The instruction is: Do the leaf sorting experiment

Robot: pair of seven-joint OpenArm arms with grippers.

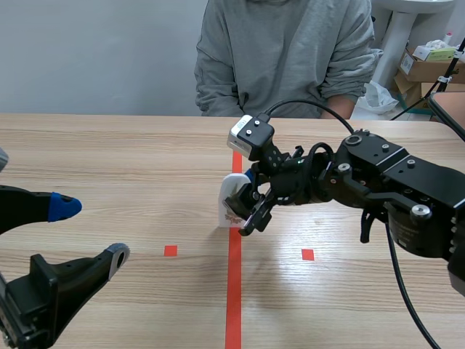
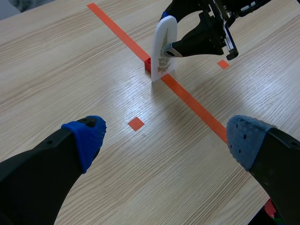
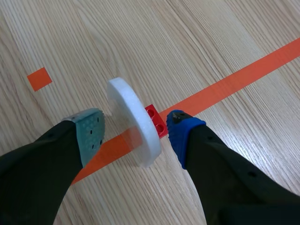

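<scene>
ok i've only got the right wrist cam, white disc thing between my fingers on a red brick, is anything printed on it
Observer: Yes. The left wrist view shows a leaf print on the face of the white card, the side turned toward the left arm.
Operator: where's the left gripper, near it
Observer: No. The left gripper is open, raised at the left of the table, well apart from the card.
Operator: anyone at the table
Observer: A person in a grey top sits across it, behind the card.
</scene>
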